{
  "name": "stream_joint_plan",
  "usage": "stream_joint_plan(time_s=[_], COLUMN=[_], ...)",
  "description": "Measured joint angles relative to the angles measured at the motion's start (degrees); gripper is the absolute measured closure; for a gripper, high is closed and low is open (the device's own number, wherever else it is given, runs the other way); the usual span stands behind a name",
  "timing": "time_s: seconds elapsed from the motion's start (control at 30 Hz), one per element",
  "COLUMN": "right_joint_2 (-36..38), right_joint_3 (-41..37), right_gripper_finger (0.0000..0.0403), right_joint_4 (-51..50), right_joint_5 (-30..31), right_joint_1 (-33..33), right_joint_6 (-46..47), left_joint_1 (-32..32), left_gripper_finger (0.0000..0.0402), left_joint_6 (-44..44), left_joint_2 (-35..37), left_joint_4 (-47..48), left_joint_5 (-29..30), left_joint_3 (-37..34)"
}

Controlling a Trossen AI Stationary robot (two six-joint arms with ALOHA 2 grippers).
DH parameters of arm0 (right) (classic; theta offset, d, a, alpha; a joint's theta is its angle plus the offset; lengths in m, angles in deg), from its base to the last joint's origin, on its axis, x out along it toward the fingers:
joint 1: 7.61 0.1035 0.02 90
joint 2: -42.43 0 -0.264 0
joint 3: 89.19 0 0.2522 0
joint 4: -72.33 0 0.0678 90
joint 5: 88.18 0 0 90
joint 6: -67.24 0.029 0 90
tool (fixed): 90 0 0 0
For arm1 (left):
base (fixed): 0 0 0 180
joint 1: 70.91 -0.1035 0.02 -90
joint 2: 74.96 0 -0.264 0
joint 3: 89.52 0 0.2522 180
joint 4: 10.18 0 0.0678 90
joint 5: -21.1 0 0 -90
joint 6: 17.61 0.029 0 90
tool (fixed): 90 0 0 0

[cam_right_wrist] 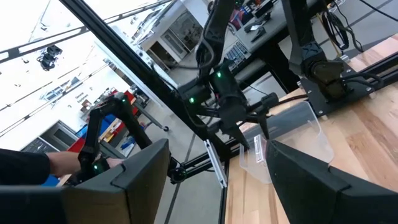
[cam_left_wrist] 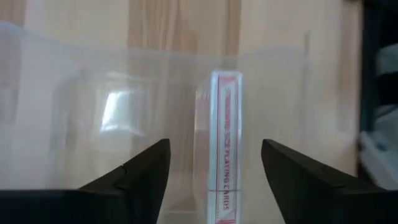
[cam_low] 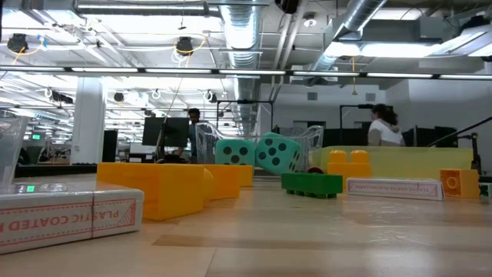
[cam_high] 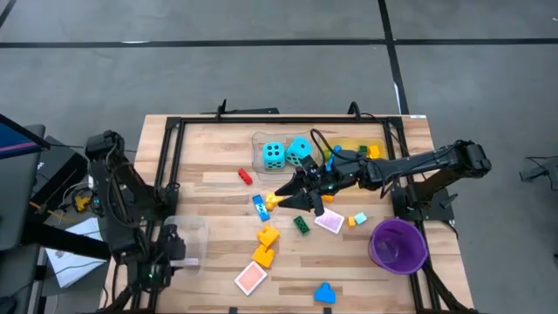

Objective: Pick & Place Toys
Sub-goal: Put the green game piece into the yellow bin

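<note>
We are logging one card box (cam_left_wrist: 222,180) standing in the clear tray (cam_high: 187,235) beneath our left gripper (cam_left_wrist: 214,171), fingers open; right gripper (cam_high: 292,199), fingers open and empty, is hovering over bricks (cam_high: 266,244) and dice (cam_high: 274,154) waiting across the table (cam_high: 209,187).

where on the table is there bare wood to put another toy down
Free: the far-left stretch beyond the red brick, and the near strip between the clear tray and pink tile. Crowded: the middle, around the right gripper and dice.

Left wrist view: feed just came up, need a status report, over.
Left hand open over the clear tray, card box standing inside. Right hand open above the bricks mid-table. Nothing in the way.
</note>
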Motion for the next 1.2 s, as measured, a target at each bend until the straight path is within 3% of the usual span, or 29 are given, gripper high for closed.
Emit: stream_joint_plan(time_s=[0.5,0.73,0.97,1.2], right_joint_2=[0.00,-0.02,-0.02,-1.45], right_joint_3=[0.00,0.00,0.00,-0.07], right_gripper_finger=[0.0143,0.0143,0.0143,0.0143], right_joint_4=[-0.82,-4.12,-17.94,-30.99], right_joint_5=[0.00,-0.24,-0.24,0.26], right_joint_1=[-0.34,-0.33,1.45,4.65], right_joint_6=[-0.93,-0.92,-0.74,1.06], left_joint_1=[-0.22,-0.22,-2.59,-8.97], left_gripper_finger=[0.0181,0.0185,0.0185,0.0191], left_joint_6=[0.13,0.25,0.30,0.47], left_joint_2=[18.25,23.00,23.63,23.63], left_joint_4=[-0.44,-0.67,-1.93,-2.01], left_joint_5=[14.43,30.14,46.83,49.68], left_joint_3=[0.09,0.09,0.11,0.11])
